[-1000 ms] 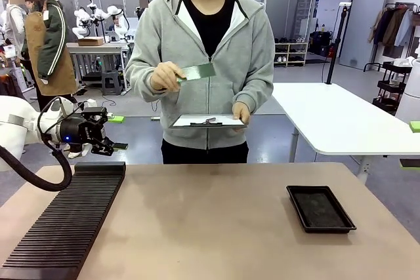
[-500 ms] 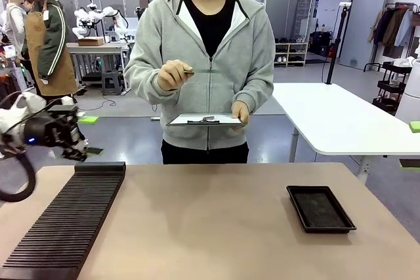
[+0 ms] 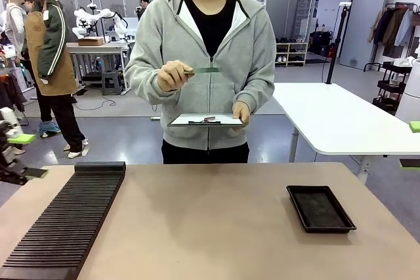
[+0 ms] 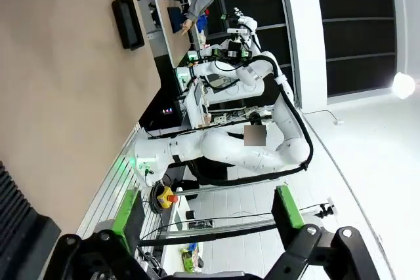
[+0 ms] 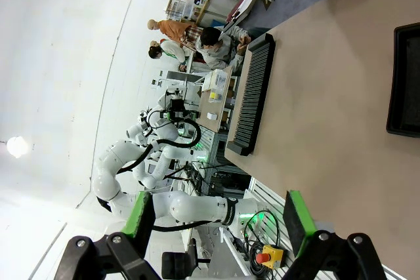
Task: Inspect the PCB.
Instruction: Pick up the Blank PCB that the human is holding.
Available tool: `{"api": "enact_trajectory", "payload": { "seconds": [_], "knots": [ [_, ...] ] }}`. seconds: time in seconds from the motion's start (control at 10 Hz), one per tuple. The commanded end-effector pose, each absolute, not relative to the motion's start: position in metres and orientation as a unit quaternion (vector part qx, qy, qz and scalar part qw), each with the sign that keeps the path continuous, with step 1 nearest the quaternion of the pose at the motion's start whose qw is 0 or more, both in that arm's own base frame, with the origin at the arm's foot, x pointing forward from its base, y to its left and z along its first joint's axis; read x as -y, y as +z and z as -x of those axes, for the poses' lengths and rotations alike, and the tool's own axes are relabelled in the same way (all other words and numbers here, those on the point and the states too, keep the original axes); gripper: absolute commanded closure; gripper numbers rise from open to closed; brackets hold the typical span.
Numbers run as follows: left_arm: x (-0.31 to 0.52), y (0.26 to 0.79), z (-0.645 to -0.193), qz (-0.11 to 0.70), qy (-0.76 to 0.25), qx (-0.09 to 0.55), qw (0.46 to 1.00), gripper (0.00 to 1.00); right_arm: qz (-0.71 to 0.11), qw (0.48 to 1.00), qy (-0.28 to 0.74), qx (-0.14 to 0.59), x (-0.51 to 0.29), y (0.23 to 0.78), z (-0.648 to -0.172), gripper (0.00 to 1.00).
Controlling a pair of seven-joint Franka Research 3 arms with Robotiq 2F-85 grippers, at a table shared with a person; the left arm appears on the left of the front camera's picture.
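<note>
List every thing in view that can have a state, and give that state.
PCB: held edge-on in the person's raised hand.
clipboard: held level in the person's other hand.
black tray: flat on the table.
slotted rack: flat on the table.
left gripper: open, holding nothing.
right gripper: open, holding nothing.

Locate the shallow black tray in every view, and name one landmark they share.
Front view: black tray lower right.
Left wrist view: black tray upper left.
Right wrist view: black tray at the right edge, cut off.
Shared landmark: the black slotted rack.
</note>
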State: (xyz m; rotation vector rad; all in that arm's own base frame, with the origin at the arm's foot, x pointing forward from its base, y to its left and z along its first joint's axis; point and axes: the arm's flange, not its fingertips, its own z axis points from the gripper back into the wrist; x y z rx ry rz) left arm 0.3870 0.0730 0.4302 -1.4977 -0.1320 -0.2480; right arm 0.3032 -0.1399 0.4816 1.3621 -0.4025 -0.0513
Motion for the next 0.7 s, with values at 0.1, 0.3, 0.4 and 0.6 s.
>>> {"api": "enact_trajectory", "payload": {
  "seconds": [0.1, 0.3, 0.4, 0.6],
  "knots": [
    [-0.095, 0.414, -0.346, 0.686, -0.123, 0.081, 0.712, 0.0, -0.625, 0.757, -0.016, 0.192, 0.141, 0.482, -0.303, 0.0],
    [-0.11, 0.402, -0.333, 0.699, -0.11, 0.087, 0.701, 0.0, -0.625, 0.757, -0.016, 0.192, 0.141, 0.482, -0.303, 0.0],
    [-0.114, 0.404, -0.326, 0.7, -0.106, 0.098, 0.699, 0.0, -0.625, 0.757, -0.016, 0.192, 0.141, 0.482, -0.303, 0.0],
    [-0.109, 0.404, -0.34, 0.695, -0.108, 0.11, 0.703, 0.0, -0.625, 0.757, -0.016, 0.192, 0.141, 0.482, -0.303, 0.0]
  ]
}}
